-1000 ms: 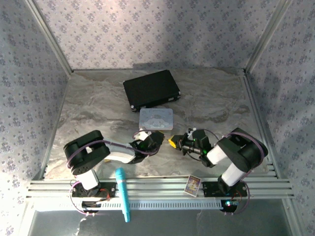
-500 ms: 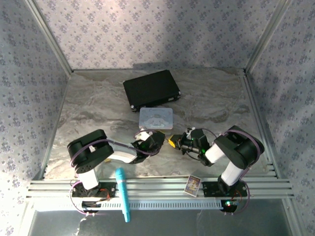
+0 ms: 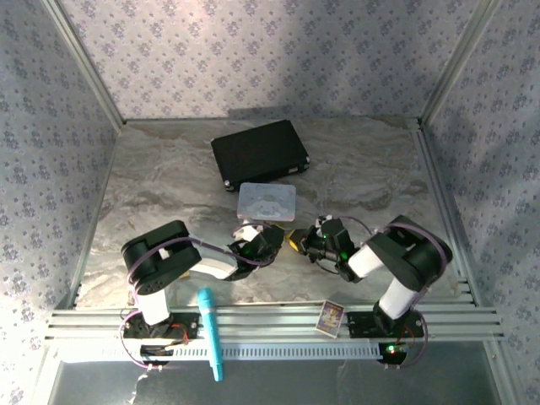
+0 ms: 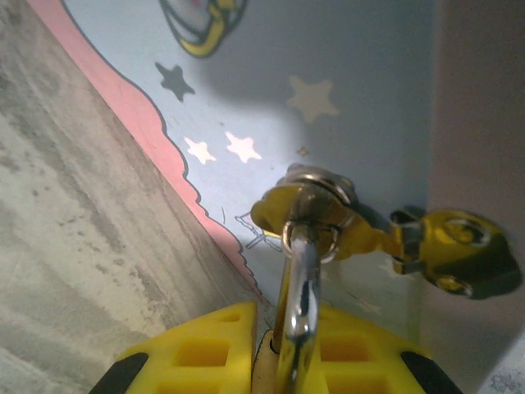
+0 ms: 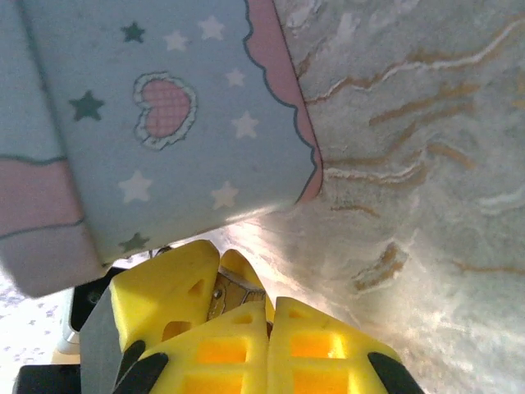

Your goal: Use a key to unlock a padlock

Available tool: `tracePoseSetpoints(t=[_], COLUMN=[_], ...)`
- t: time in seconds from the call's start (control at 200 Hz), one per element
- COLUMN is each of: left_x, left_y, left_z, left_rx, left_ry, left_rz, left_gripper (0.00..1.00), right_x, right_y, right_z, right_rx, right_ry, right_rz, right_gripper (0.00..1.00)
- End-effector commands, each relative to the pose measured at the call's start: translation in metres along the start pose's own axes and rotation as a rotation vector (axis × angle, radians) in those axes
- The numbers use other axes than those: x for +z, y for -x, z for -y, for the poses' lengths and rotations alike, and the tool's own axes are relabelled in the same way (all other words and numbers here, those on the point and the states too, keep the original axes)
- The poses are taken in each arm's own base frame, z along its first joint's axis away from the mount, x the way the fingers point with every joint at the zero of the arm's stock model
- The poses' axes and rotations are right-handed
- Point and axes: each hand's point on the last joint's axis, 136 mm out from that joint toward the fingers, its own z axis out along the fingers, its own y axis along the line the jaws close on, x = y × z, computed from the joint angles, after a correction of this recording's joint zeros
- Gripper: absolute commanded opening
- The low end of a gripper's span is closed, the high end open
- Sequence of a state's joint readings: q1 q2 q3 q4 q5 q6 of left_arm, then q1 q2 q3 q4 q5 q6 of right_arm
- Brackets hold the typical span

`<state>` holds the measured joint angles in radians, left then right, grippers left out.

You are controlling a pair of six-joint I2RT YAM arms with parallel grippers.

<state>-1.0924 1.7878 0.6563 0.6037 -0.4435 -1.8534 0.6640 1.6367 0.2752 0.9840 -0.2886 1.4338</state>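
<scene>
In the left wrist view my left gripper (image 4: 283, 316) is shut on the small brass padlock (image 4: 299, 279). Its silvery shackle rises from between the yellow fingers and passes through a ring on the pastel tin's (image 4: 328, 66) gold latch (image 4: 447, 246). In the right wrist view the padlock's brass body (image 5: 230, 297) sits between the left arm's yellow fingers (image 5: 160, 287), its end facing my right gripper (image 5: 269, 304). That gripper is shut, tips almost touching the padlock. The key is hidden. From above, both grippers (image 3: 274, 239) (image 3: 295, 243) meet just in front of the tin (image 3: 268, 202).
A black case (image 3: 259, 153) lies behind the tin. A teal pen (image 3: 210, 333) and a small card (image 3: 331, 317) rest on the metal rails at the near edge. Patterned walls close in the marbled table (image 3: 152, 186) on three sides.
Both arms have crept slightly inward and toward the tin. The grippers stay shut and close together, with the left one still holding the padlock.
</scene>
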Motion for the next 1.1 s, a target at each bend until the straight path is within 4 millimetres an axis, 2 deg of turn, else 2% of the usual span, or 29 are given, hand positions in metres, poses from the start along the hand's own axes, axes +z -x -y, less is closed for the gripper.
tracePoseSetpoints(t=[0.0, 0.14, 0.265, 0.4, 0.51, 0.615, 0.725, 0.86, 0.93, 1.094], left_x=[-0.025, -0.025, -0.026, -0.031, -0.035, -0.037, -0.038, -0.04, -0.04, -0.043], left_y=[-0.091, -0.086, -0.082, -0.069, -0.059, -0.062, -0.059, -0.052, -0.047, -0.03], left_z=[0.055, 0.053, 0.05, 0.044, 0.045, 0.049, 0.049, 0.046, 0.043, 0.019], left_rx=[-0.088, -0.102, -0.102, -0.094, -0.081, -0.084, -0.096, -0.098, -0.1, -0.072], left_ry=[-0.128, -0.132, -0.135, -0.112, -0.127, -0.152, -0.166, -0.167, -0.156, -0.034], left_rz=[-0.4, -0.387, -0.382, -0.338, -0.306, -0.327, -0.325, -0.307, -0.297, -0.248], left_gripper=[0.0, 0.0, 0.0, 0.0, 0.0, 0.0, 0.0, 0.0, 0.0, 0.0], right_x=[0.005, 0.004, 0.008, 0.004, 0.009, 0.012, 0.012, 0.005, -0.003, -0.029], right_y=[-0.031, -0.031, -0.042, -0.043, -0.044, -0.045, -0.044, -0.039, -0.033, -0.026], right_z=[-0.036, -0.015, -0.007, -0.003, -0.012, -0.023, -0.013, -0.002, 0.01, 0.031], right_rx=[-0.284, -0.406, -0.494, -0.565, -0.431, -0.296, -0.176, -0.108, -0.13, -0.353], right_ry=[0.025, -0.051, -0.064, -0.093, -0.015, 0.058, 0.004, -0.021, -0.076, -0.289], right_rz=[-0.088, -0.07, -0.096, -0.072, -0.134, -0.174, -0.194, -0.206, -0.19, -0.154], right_gripper=[0.0, 0.0, 0.0, 0.0, 0.0, 0.0, 0.0, 0.21, 0.27, 0.48])
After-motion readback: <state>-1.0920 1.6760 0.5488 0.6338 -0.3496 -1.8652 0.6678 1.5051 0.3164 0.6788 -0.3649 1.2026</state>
